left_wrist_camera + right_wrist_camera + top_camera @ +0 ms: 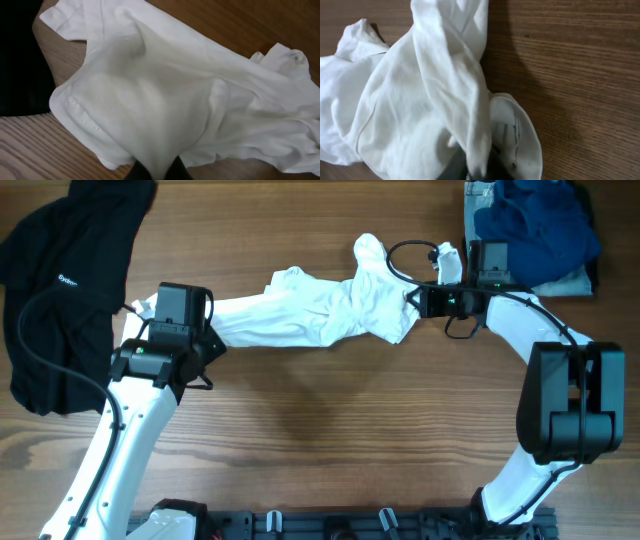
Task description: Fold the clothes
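Note:
A white T-shirt (pixel 320 310) lies bunched and stretched into a long band across the middle of the table; no lettering shows. My left gripper (pixel 213 330) is shut on its left end; in the left wrist view the cloth (pixel 165 95) runs out from between my dark fingertips (pixel 159 172). My right gripper (pixel 416 302) is shut on its right end, near the collar; in the right wrist view a fold of cloth (pixel 445 85) is pinched between my fingers (pixel 476 170). A black garment with small white text (pixel 65 280) lies spread at the far left.
A dark blue garment (pixel 540 225) lies on a folded grey cloth (pixel 478 208) at the back right corner. A black cable (pixel 405 250) loops over the table by my right gripper. The wooden table (pixel 340 430) stretches toward the front edge.

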`<state>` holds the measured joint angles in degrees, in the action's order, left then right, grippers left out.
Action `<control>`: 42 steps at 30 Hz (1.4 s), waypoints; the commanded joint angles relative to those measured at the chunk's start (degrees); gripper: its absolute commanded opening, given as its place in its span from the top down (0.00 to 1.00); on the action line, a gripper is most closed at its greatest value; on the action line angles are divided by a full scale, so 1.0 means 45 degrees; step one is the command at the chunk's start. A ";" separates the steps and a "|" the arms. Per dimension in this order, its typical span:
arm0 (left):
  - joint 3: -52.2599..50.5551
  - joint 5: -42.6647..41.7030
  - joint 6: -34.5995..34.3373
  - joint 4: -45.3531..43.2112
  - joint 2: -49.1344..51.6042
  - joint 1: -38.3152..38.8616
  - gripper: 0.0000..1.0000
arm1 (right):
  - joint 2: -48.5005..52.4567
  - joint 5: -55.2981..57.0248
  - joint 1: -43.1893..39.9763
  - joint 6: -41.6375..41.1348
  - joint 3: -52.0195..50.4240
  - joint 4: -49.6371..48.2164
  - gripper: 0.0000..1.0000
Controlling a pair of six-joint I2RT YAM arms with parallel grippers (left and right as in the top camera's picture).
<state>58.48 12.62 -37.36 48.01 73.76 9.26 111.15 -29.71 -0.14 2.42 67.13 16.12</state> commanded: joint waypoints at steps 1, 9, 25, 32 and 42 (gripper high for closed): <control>0.0180 0.1200 -0.0063 -0.0554 -0.0117 -0.0097 0.96 | -0.0189 0.0068 -0.0068 -0.0981 0.0306 -0.0155 0.96; 0.2152 0.1885 0.2608 -0.2492 -0.1598 -0.0175 0.96 | -0.5999 0.0651 -0.2341 -0.1967 0.2633 0.3623 0.96; 0.3050 0.0049 0.3254 -0.2074 -1.0399 0.1219 0.96 | -1.2551 0.1855 -0.5532 -0.2059 1.1196 1.2658 0.96; 0.3157 0.0981 0.3279 -0.0437 -0.8398 0.1214 0.96 | -1.1094 0.1841 -0.5532 -0.1064 1.2274 1.4586 0.96; 0.3157 0.0962 0.3211 -0.2288 0.0029 0.0175 0.96 | -0.2225 0.1923 -0.2555 0.0291 1.2274 1.3775 0.96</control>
<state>72.51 16.40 -23.38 40.51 65.98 11.90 92.99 -23.07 -16.64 2.68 122.17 81.23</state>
